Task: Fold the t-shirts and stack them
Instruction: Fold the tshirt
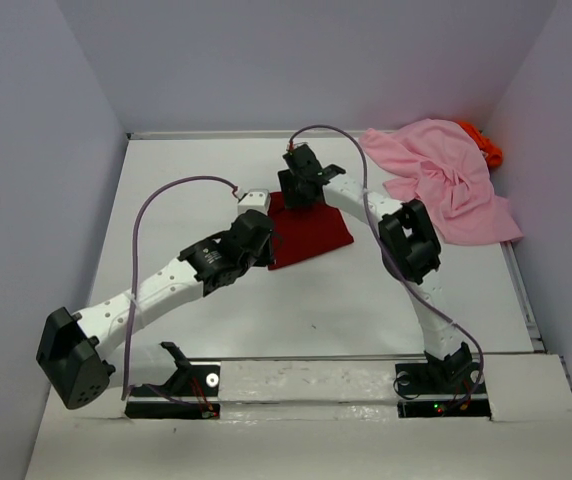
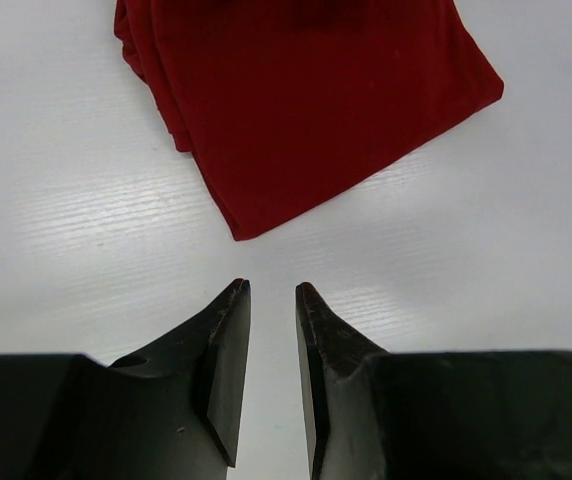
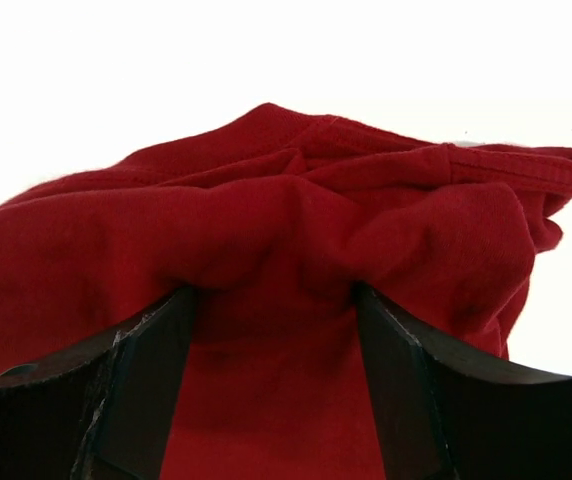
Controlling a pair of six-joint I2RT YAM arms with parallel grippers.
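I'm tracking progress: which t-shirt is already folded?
The dark red t-shirt, a flat folded shape between the arms. The pink t-shirt and orange t-shirt lie crumpled at the far right.

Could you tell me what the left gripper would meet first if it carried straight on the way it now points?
Most likely the folded dark red t-shirt. The left gripper hangs over bare table with its jaws slightly apart, aimed at the shirt's near corner. How high it hangs is unclear, so it might touch the table first.
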